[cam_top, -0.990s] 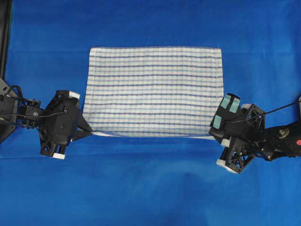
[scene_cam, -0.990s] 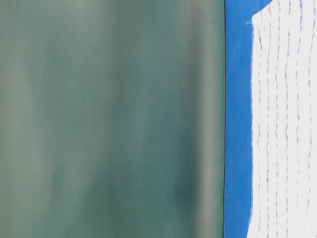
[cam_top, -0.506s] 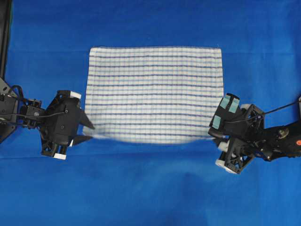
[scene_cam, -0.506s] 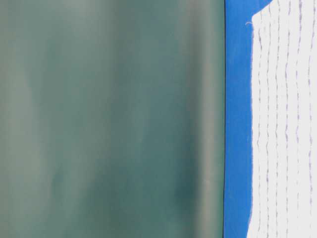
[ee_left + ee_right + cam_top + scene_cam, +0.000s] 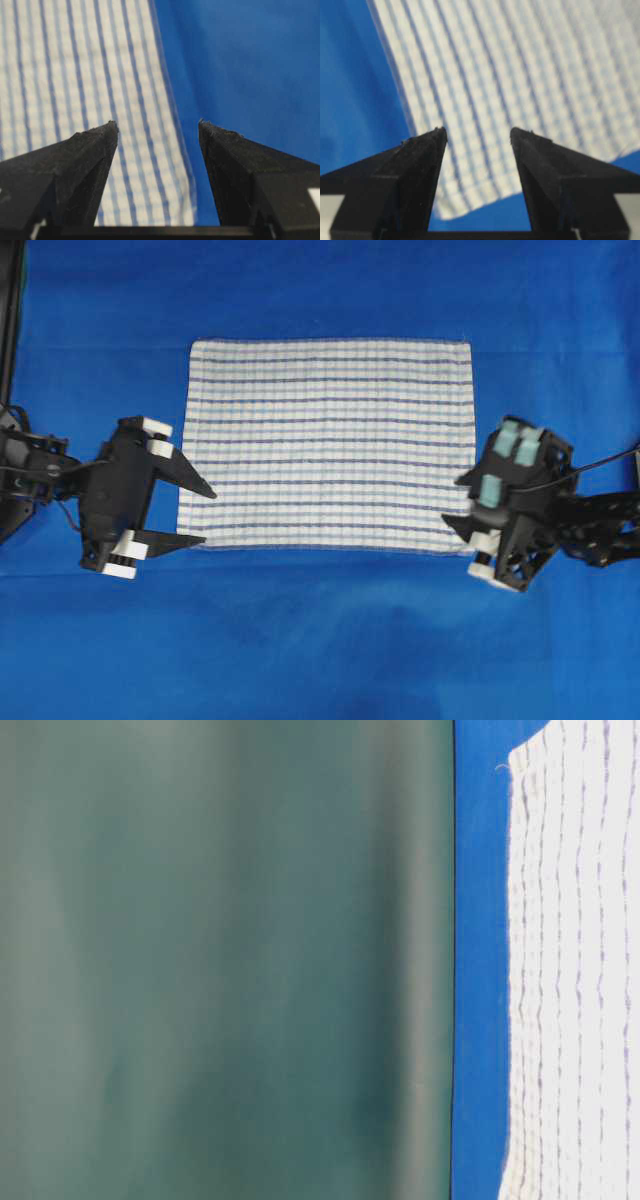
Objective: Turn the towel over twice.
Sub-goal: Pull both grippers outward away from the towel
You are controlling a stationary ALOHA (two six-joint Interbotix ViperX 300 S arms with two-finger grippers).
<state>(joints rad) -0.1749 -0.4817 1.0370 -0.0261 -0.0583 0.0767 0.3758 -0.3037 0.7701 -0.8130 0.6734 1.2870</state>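
Observation:
The towel (image 5: 330, 445), white with thin blue stripes, lies flat on the blue sheet (image 5: 320, 640) in the middle of the overhead view. My left gripper (image 5: 208, 516) stands open over its near left corner, holding nothing. In the left wrist view the open left gripper (image 5: 158, 123) frames the towel (image 5: 75, 75) edge below it. My right gripper (image 5: 455, 503) is open over the near right corner. In the right wrist view, the right gripper (image 5: 477, 130) hangs above the towel (image 5: 520, 75) corner, apart from it. The table-level view shows the towel (image 5: 580, 970) lying flat.
The blue sheet (image 5: 480, 970) covers the whole table around the towel. A dark frame post (image 5: 10, 320) stands at the far left edge. A blurred green-grey backdrop (image 5: 220, 960) lies beyond the table.
Both grippers went from shut on the towel's near corners to open and let the cloth go. The near edge settled flat. Both grippers drew back slightly from the corners.

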